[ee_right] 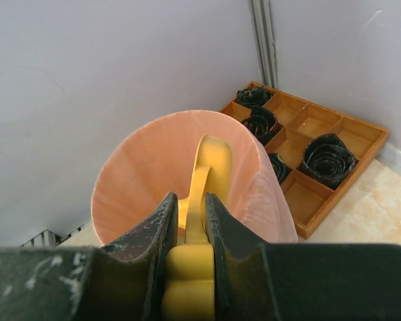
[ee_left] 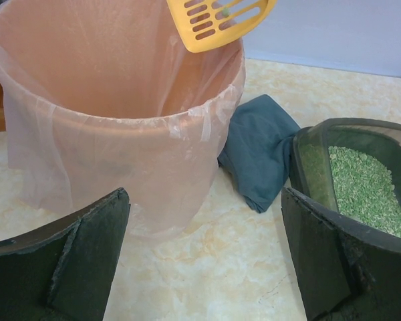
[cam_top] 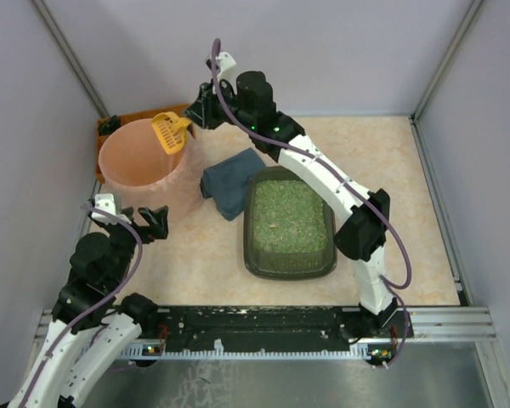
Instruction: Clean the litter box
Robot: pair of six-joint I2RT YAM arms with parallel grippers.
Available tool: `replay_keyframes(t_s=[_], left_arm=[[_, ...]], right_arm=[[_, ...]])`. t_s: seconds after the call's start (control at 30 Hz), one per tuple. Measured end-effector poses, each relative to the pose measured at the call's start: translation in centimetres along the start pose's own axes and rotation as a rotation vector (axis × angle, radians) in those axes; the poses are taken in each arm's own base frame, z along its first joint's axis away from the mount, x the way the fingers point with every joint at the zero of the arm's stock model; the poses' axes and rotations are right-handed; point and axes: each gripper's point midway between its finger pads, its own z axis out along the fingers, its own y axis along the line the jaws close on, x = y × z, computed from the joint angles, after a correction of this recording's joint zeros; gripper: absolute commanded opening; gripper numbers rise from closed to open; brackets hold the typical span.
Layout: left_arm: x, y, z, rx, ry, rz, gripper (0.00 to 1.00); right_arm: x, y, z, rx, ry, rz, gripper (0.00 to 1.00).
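Observation:
The litter box (cam_top: 289,228), a dark grey-green tray of green granules, sits mid-table; its left end shows in the left wrist view (ee_left: 361,180). My right gripper (cam_top: 195,115) is shut on the handle of a yellow slotted scoop (cam_top: 170,132) and holds it over the rim of the round pink bucket (cam_top: 143,166). In the right wrist view the gripper (ee_right: 190,214) clamps the scoop (ee_right: 210,164) edge-on above the bucket (ee_right: 147,174). The scoop head also shows in the left wrist view (ee_left: 217,21). My left gripper (cam_top: 136,223) is open and empty, by the bucket (ee_left: 113,114).
A folded blue-grey cloth (cam_top: 231,183) lies between bucket and litter box, also in the left wrist view (ee_left: 260,154). An orange-brown compartment tray (ee_right: 314,150) with dark coiled items stands in the back left corner. Walls close the table on three sides.

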Motion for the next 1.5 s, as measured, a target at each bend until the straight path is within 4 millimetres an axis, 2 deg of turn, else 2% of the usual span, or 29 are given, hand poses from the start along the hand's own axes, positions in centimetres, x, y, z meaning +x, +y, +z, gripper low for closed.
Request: replay_keyframes(t_s=[0.13, 0.27, 0.4, 0.5, 0.57, 0.63, 0.7, 0.77, 0.87, 1.03, 1.1, 1.17, 1.3, 1.5], left_arm=[[0.3, -0.3, 0.3, 0.008, 0.014, 0.005, 0.99], [0.5, -0.7, 0.4, 0.029, 0.024, 0.007, 0.99], [0.6, -1.6, 0.7, 0.070, 0.034, 0.011, 0.99], [0.7, -2.3, 1.1, 0.101, 0.043, 0.014, 0.99], [0.9, -2.7, 1.4, 0.118, 0.049, 0.015, 0.99], [1.3, -3.1, 1.7, 0.132, 0.058, 0.017, 0.99], [1.7, -3.4, 2.0, 0.147, 0.070, 0.019, 0.99], [2.1, -3.7, 2.3, 0.157, 0.086, 0.023, 0.99], [2.5, -4.2, 2.7, 0.174, 0.101, 0.025, 0.99], [2.6, -4.6, 2.8, 0.193, 0.102, 0.019, 0.99], [2.6, -4.7, 2.8, 0.195, 0.103, 0.017, 0.99], [2.6, -4.7, 2.8, 0.196, 0.102, 0.017, 0.99], [2.6, -4.7, 2.8, 0.197, 0.102, 0.017, 0.99], [2.6, -4.8, 2.8, 0.203, 0.103, 0.016, 0.99]], right_arm=[[-0.5, 0.1, -1.4, 0.012, 0.001, 0.030, 0.00], [-1.5, 0.1, -4.9, 0.035, -0.008, 0.086, 0.00], [-2.7, -1.9, -12.1, 0.137, -0.047, 0.137, 0.00], [-4.3, -3.9, -18.8, 0.271, -0.119, 0.134, 0.00], [-5.1, -4.6, -22.8, 0.360, -0.166, 0.115, 0.00], [-5.0, -4.5, -26.3, 0.430, -0.182, 0.097, 0.00], [-3.9, -4.9, -28.6, 0.494, -0.159, 0.089, 0.00], [-2.2, -5.5, -29.7, 0.545, -0.112, 0.086, 0.00], [2.4, -7.4, -30.7, 0.631, 0.025, 0.098, 0.00], [11.7, -11.0, -31.7, 0.765, 0.334, 0.137, 0.00], [13.7, -11.8, -32.2, 0.796, 0.414, 0.140, 0.00], [14.9, -12.5, -32.5, 0.821, 0.464, 0.131, 0.00], [15.8, -13.4, -32.6, 0.851, 0.505, 0.112, 0.00], [18.0, -14.3, -31.7, 0.854, 0.577, 0.115, 0.00]])
